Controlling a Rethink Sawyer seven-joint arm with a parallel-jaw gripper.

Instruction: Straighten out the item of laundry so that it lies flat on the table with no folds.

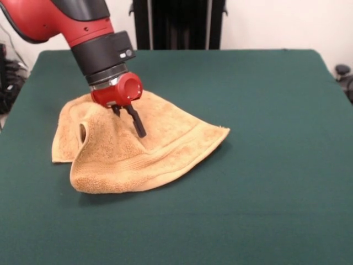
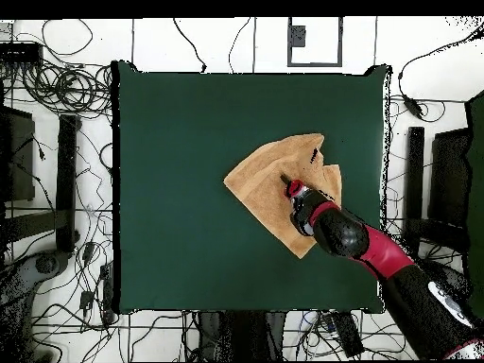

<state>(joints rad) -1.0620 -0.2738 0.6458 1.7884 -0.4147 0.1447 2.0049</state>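
Your claw (image 1: 132,122) is down on the middle of the towel (image 1: 132,152), its black fingers (image 1: 138,125) at the cloth, though you cannot tell from either view whether they pinch any of it. Around it the towel lies rumpled, with a raised fold on one side and a hem curled under, on the green table (image 1: 265,182) toward one side edge.
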